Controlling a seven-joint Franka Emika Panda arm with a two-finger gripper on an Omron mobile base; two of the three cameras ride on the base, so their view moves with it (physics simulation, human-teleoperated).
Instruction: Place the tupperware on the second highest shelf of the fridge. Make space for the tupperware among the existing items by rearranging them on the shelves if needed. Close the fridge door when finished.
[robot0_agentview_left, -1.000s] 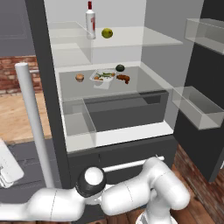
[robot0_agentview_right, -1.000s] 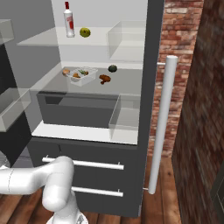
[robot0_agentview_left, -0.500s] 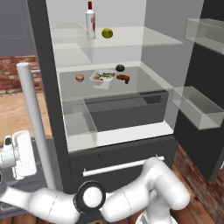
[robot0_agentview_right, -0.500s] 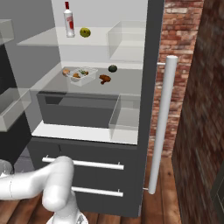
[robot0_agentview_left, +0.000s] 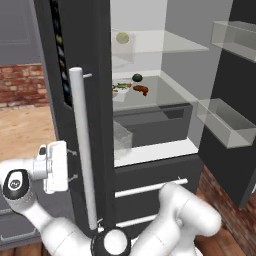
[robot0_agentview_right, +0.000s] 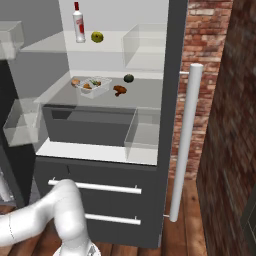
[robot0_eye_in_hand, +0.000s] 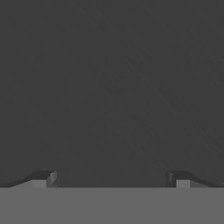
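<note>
Tool (robot0_eye_in_hand: 111, 179) gaped wide, empty, facing dark fridge door (robot0_agentview_left: 85, 100) close up, just left of its handle (robot0_agentview_left: 82, 150). Tub (robot0_agentview_right: 94, 86) sat on 2nd-highest shelf (robot0_agentview_right: 145, 92), w/ bottle (robot0_agentview_right: 78, 22) & fruit (robot0_agentview_right: 97, 37) on shelf above.

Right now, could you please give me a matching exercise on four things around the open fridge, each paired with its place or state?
Things:
1. red-capped bottle
2. tupperware
3. dark green fruit
4. gripper

Place or state:
A. open, facing a dark grey surface
B. upright beside the yellow-green fruit
C. small and round, to the right of the tupperware in the right base view
D. translucent, with food pieces inside

Pairs: 1-B, 2-D, 3-C, 4-A
</note>
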